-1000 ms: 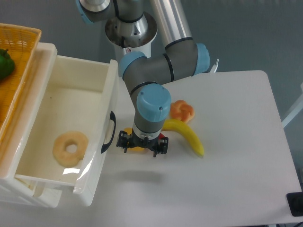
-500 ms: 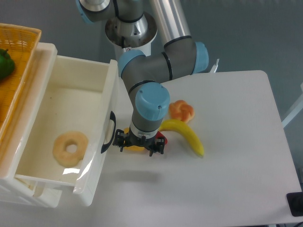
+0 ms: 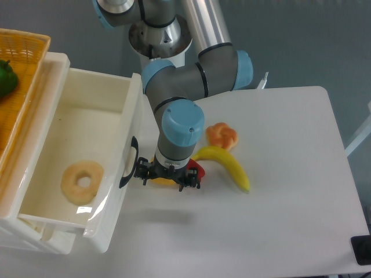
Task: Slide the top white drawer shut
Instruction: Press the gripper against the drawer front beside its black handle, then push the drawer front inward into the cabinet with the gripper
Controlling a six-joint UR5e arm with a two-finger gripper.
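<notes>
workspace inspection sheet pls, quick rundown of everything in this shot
surface: white table, no spills seen
job's things: top white drawer pulled open, a ring-shaped pastry inside
clutter: banana, orange pastry, red and yellow items partly hidden under the arm
grippers: gripper low beside the black handle, jaws wide open
cables: nothing seen
surroundings: wicker basket with a green item on the cabinet

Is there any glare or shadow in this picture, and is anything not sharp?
Fixed camera: bright glare on the glossy front corner of the top white drawer; a soft shadow lies on the table below the gripper; the gripper's fingers look small and slightly blurred, otherwise the picture is evenly lit.
</notes>
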